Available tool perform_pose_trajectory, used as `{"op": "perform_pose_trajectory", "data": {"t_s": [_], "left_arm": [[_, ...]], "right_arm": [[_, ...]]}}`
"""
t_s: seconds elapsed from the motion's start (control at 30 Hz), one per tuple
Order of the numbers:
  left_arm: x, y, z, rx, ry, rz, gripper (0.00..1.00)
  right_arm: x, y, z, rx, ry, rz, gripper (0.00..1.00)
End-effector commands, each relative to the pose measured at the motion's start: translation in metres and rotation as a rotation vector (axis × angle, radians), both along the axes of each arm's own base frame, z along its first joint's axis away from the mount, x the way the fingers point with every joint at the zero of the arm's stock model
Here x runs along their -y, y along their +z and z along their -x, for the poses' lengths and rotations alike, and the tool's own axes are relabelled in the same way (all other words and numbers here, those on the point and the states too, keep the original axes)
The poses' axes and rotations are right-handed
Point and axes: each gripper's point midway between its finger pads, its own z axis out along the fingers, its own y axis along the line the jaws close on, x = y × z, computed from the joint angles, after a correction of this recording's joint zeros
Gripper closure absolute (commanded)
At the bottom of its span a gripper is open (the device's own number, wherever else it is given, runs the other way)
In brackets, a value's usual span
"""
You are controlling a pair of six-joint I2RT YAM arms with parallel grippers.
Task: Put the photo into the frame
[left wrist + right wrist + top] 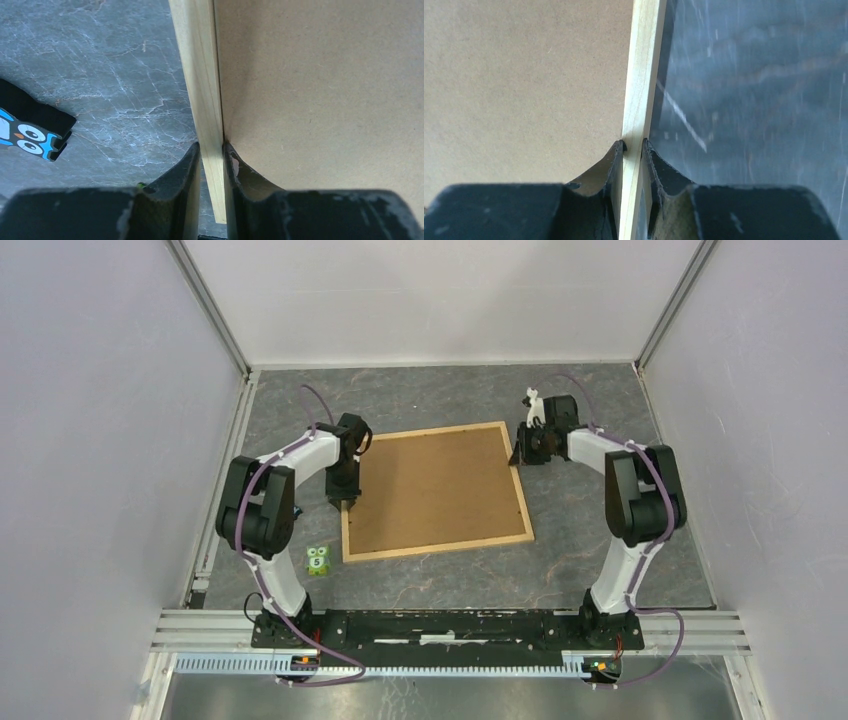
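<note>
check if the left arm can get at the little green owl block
Likely yes, once freed: the green owl block sits uncovered on the table near that arm, but the left gripper is shut on the frame and would have to let go.

We see the frame (436, 546) lying flat on the grey marbled bench (440, 400), turned slightly askew, with a plain brown board (435, 488) filling it inside the pale wooden strips. Our left gripper (342, 503) points down at the frame's left strip, towards its near end. Our right gripper (519, 454) meets the right strip close to the far right corner. From up here we cannot make out how either pair of jaws stands. A small green block (319, 560) marked 5 lies just beside the near left corner.
</note>
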Motion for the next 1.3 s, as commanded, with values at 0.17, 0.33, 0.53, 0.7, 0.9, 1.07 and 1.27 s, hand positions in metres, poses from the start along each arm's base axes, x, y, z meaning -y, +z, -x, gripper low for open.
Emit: {"op": "perform_pose_trajectory", "data": {"t_s": [0.17, 0.33, 0.53, 0.7, 0.9, 1.07, 1.27], "left_arm": [[0.043, -0.01, -0.008, -0.038, -0.091, 0.101, 0.73], [0.03, -0.017, 0.002, -0.054, -0.101, 0.049, 0.73], [0.031, -0.021, 0.004, -0.059, -0.117, 0.057, 0.75], [0.03, -0.022, 0.003, -0.058, -0.121, 0.053, 0.78], [0.028, -0.019, 0.003, -0.049, -0.123, 0.045, 0.78], [0.029, -0.019, 0.004, -0.049, -0.126, 0.044, 0.78], [0.031, -0.021, 0.005, -0.053, -0.132, 0.039, 0.78]], "right_arm": [[0.017, 0.005, 0.079, -0.045, -0.037, 0.064, 0.61], [0.035, 0.024, 0.069, -0.036, -0.05, 0.17, 0.55], [0.051, 0.029, 0.064, -0.053, -0.107, 0.251, 0.55], [0.042, 0.026, 0.063, -0.088, -0.09, 0.235, 0.67], [0.037, 0.016, 0.063, -0.11, -0.069, 0.239, 0.78], [0.033, 0.011, 0.059, -0.11, -0.069, 0.238, 0.78], [0.031, 0.005, 0.055, -0.116, -0.067, 0.236, 0.82]]}}
